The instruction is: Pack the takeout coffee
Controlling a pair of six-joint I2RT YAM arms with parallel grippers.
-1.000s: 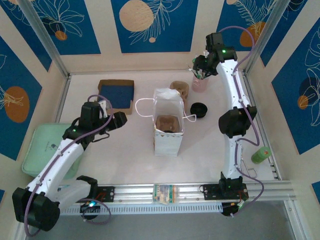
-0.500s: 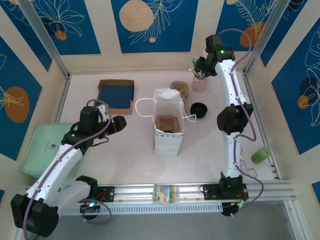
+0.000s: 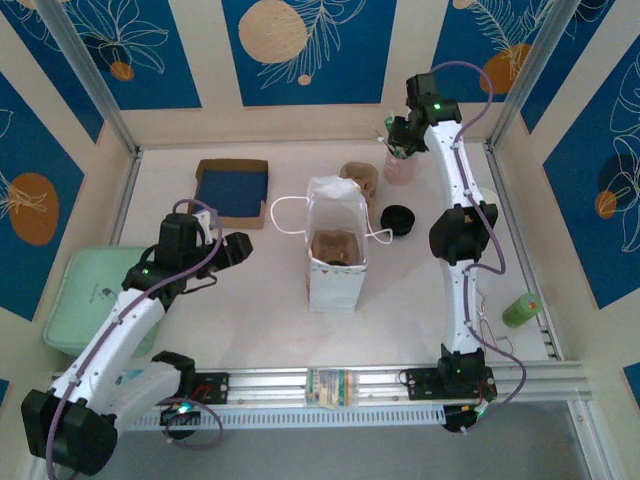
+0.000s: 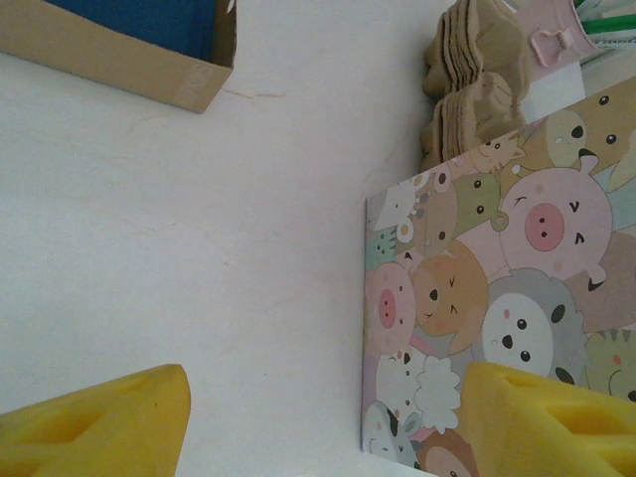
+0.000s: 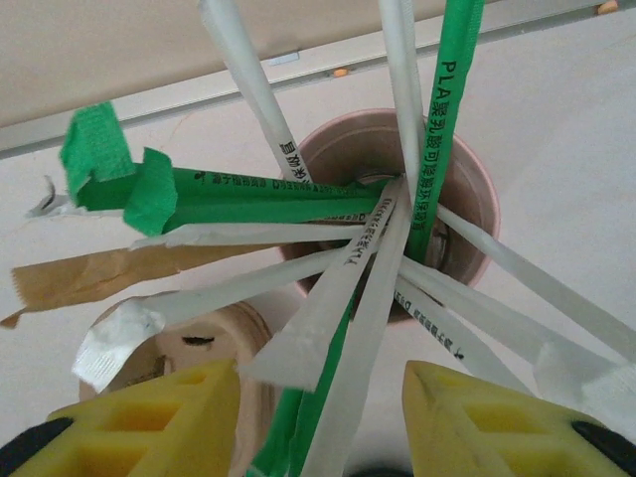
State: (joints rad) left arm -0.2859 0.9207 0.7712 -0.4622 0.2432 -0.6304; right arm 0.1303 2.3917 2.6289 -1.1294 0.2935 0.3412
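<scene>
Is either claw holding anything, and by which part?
Nothing is gripped yet. The right gripper straddles wrapped straws in the pink cup; the left gripper is empty.

tan thing (image 3: 337,246) down in the paper bag (image 3: 336,288) mostly walled off so no idea what it is, straws (image 5: 338,288) running off every edge, pink cup (image 5: 475,199) half buried under them, cardboard box (image 4: 119,55) chopped at top

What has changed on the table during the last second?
The right gripper moved a little lower above the pink cup of straws. The left gripper drew slightly toward the near edge, then stopped. Nothing was taken or let go. The white bag and the brown box stayed in place.
</scene>
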